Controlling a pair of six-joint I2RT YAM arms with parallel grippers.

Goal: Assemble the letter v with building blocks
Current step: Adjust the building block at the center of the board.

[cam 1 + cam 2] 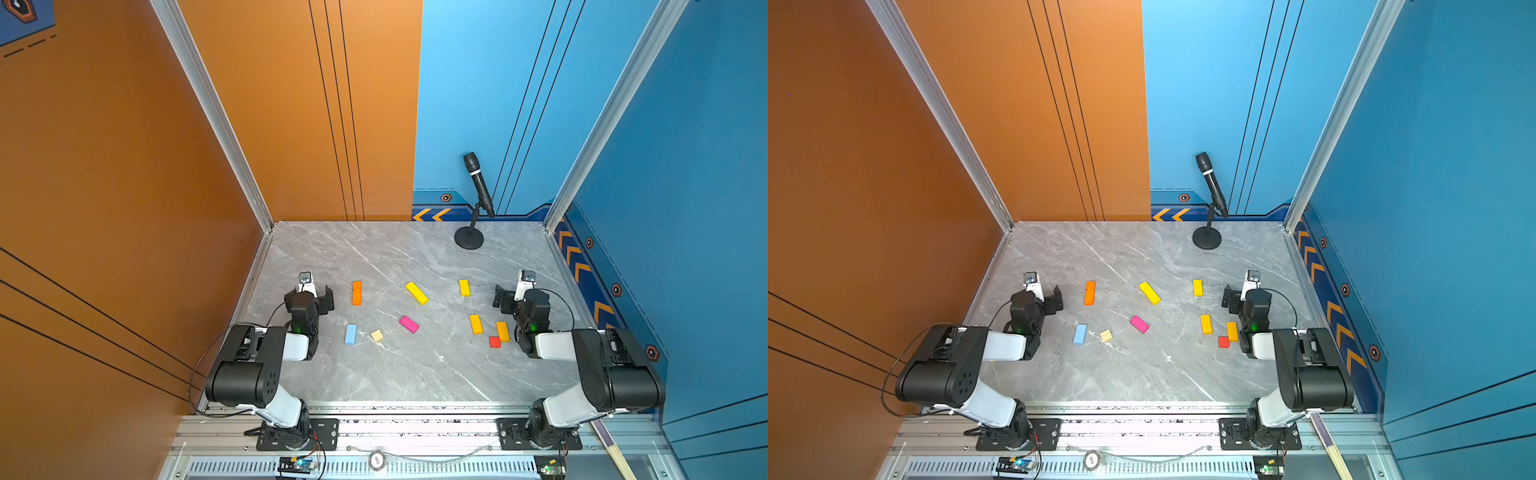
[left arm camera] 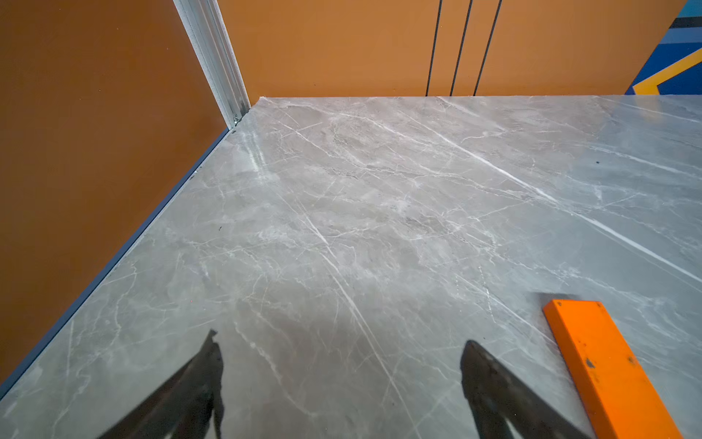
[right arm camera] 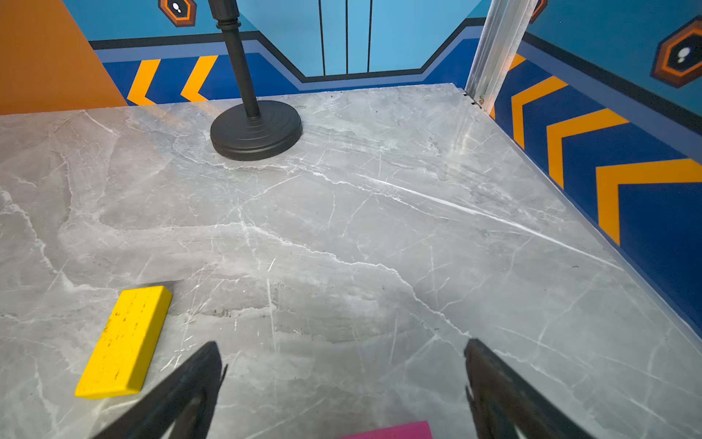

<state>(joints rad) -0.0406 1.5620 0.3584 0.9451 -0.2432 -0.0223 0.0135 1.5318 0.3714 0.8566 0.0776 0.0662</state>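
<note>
Building blocks (image 1: pixel 416 292): scattered flat, no V started | left gripper (image 2: pixel 340 339), right gripper (image 3: pixel 342 343): both spread wide, empty | next: left probably must reach and grasp nearby orange brick (image 1: pixel 356 292)

Marble table (image 1: pixel 374 374) bears scattered building blocks (image 1: pixel 409 324) and a microphone stand (image 1: pixel 468 239).

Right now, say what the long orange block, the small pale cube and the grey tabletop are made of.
Long orange block: likely painted wood; matte coat with dark chips.
Small pale cube: apparently bare wood; tan, unpainted.
Grey tabletop: marble-look slab, white veins, slight sheen; stone or print unclear.
</note>
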